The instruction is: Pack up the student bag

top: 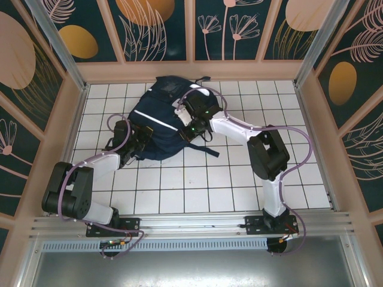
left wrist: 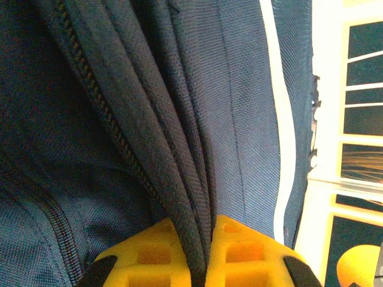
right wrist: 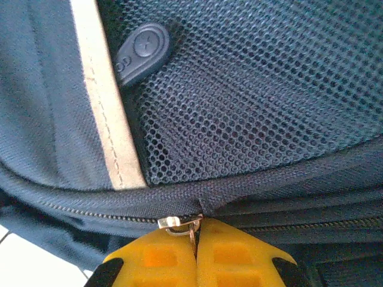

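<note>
Lying left of centre on the white tiled worktop (top: 239, 197), the large navy-blue fabric backpack (top: 158, 119) runs lengthways from near-left to far-right. The left hand (left wrist: 200, 242) is pressed together on a fold of fabric (left wrist: 179, 179) at its near-left edge. The right hand (right wrist: 196, 242), arm stretched in from the right, pinches the small metal zip pull (right wrist: 178, 222); the zip track runs crosswise to its fingers.

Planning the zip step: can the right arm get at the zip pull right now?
Likely yes: the right gripper is shut right on the metal zip pull at the backpack's seam, with nothing between them.
</note>
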Tool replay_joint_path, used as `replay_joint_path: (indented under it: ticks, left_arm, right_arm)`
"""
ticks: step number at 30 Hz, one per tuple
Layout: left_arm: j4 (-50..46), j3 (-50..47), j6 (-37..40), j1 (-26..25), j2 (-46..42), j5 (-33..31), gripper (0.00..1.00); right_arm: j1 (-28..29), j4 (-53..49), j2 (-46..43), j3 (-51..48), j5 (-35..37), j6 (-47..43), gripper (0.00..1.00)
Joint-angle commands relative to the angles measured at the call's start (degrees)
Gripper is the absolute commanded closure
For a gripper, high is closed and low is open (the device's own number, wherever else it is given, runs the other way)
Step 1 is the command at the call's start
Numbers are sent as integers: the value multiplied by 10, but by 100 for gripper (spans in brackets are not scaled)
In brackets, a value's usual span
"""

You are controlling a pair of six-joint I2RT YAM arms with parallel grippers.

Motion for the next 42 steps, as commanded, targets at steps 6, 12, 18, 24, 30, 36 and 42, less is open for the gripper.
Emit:
replay_joint_path:
  ticks: [6, 12, 18, 24, 30, 36, 42]
  left_arm:
    - [-41, 3, 42, 15, -7, 6, 100]
    - [-95, 49, 87, 14, -9, -16, 22]
    - [-218, 157, 203, 14, -23, -128, 1]
    - [-279, 206, 338, 14, -33, -382, 1]
    - [-146, 102, 469, 15, -43, -588, 1]
    - [26, -24, 525, 27, -73, -611, 1]
    - [214, -110, 601, 51, -69, -567, 1]
  right_arm:
    - [-10, 29, 9, 21, 320, -24, 100]
    - [-12, 75, -36, -23, 190, 2, 43]
    - [-68, 178, -154, -173, 146, 58, 6]
    - [-188, 337, -266, -362, 244, 134, 8]
    - [-272, 629, -298, -556, 285, 57, 9]
    - [-314, 790, -292, -633, 292, 27, 7]
    - [-360, 918, -279, -714, 247, 68, 6]
